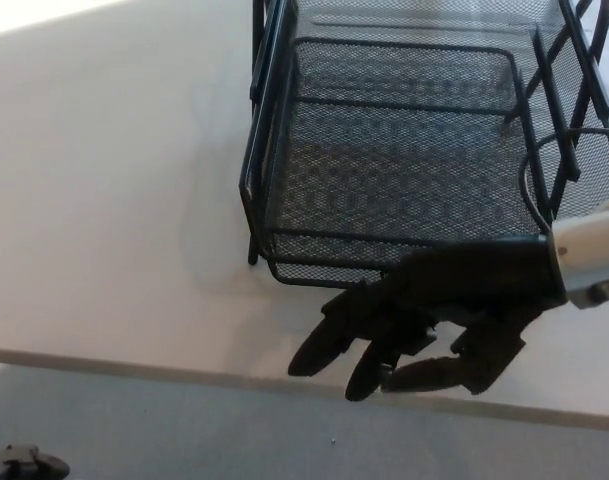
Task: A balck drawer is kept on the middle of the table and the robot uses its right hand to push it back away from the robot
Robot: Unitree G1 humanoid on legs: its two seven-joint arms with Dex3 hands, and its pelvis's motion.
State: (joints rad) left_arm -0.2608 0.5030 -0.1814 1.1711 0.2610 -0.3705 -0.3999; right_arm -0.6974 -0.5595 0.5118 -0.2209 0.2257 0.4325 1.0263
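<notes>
No text, label, brand or number can be read anywhere in the head view.

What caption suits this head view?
Right hand, fingers spread, pressed against the front of the black mesh drawer on the white table.
</notes>
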